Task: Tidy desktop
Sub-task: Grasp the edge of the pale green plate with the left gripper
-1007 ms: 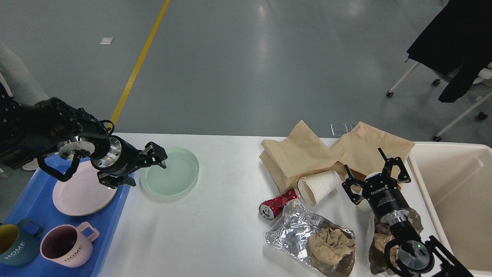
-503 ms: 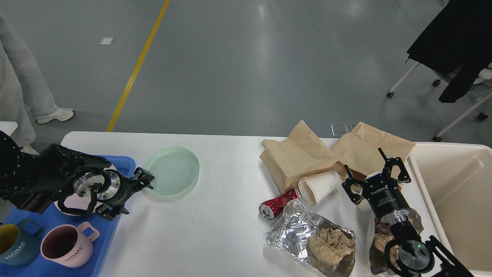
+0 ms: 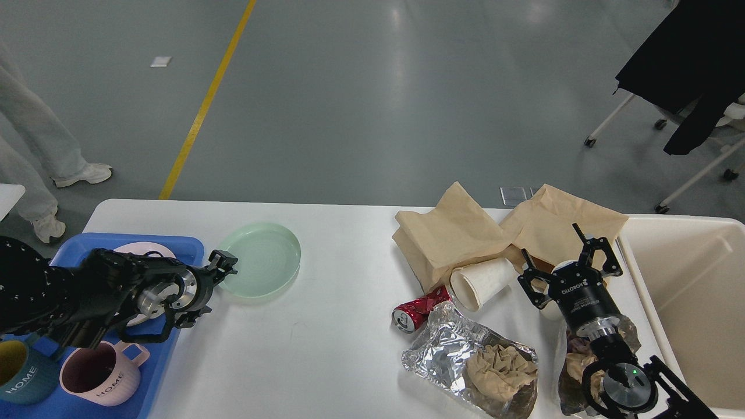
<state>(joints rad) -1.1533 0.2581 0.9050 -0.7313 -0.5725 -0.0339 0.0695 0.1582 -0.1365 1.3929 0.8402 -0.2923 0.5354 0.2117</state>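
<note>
Your left tool sits at the near-left rim of the green plate; your right tool hangs over the litter.

The tabletop spans the view, tray on its left edge, bin at its right. The left tool is open: its fingers show plainly apart. The right tool's fingers are spread wide, holding nothing, above a white cup and paper bags. A red can and foil lie nearby.
</note>
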